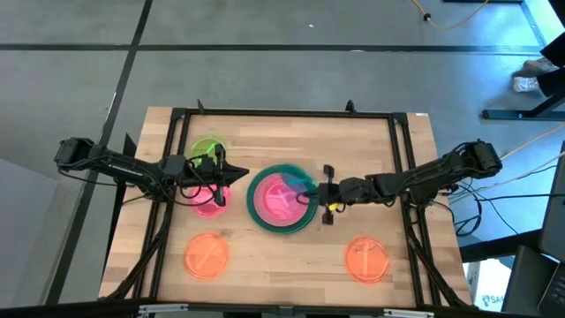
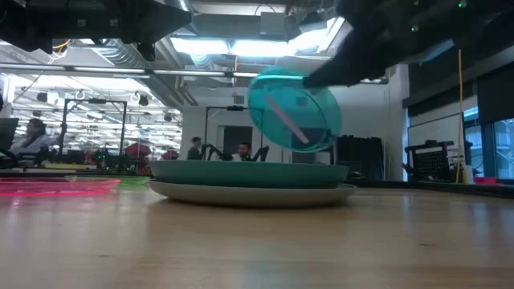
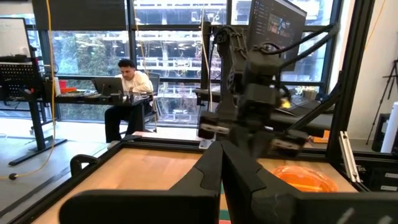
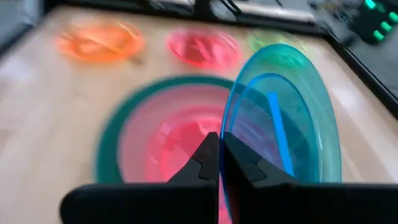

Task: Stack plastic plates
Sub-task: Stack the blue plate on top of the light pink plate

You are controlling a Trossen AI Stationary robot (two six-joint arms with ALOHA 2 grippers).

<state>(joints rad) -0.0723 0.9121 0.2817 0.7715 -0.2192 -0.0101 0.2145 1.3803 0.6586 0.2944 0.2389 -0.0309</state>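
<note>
Teal-blue plate (image 4: pixel 283 118) is pinched by its rim, tilted, in your right gripper (image 4: pixel 221 146) over the stack (image 1: pixel 281 200), so a loose grip could drop it off-centre.

You are looking at a light wooden worktop (image 1: pixel 291 256) bordered by a black metal frame (image 1: pixel 282 113). At its centre rests a stack of round plastic plates: a large grey plate (image 2: pixel 253 193) at the bottom, touching the wood. A small translucent green plate (image 1: pixel 207 148) and a small pink-red plate (image 1: pixel 210 200) lie toward the left. Two small translucent orange plates (image 1: pixel 207 256) (image 1: pixel 366 259) lie well apart along the near edge.
</note>
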